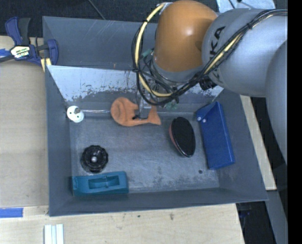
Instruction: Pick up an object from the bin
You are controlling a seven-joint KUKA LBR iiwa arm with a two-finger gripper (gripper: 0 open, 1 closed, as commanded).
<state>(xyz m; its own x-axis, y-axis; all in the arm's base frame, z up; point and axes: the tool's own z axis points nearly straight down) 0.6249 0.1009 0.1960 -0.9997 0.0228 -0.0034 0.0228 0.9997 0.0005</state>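
Stands low with the gripper [143, 112] down at the right end of a soft orange lump [123, 112] by the back wall of the grey bin [141, 159], open or closed impossible to tell, black oval object [183, 136] and blue box [215, 134] near on the right.

6 different things [124, 112] [75, 115] [94, 157] [100, 183] [183, 136] [216, 135], 1 each

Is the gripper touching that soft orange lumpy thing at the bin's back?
Cannot tell. The camera view, looking down, shows the gripper over the right part of the soft orange lumpy thing; neither contact nor gap is plain.
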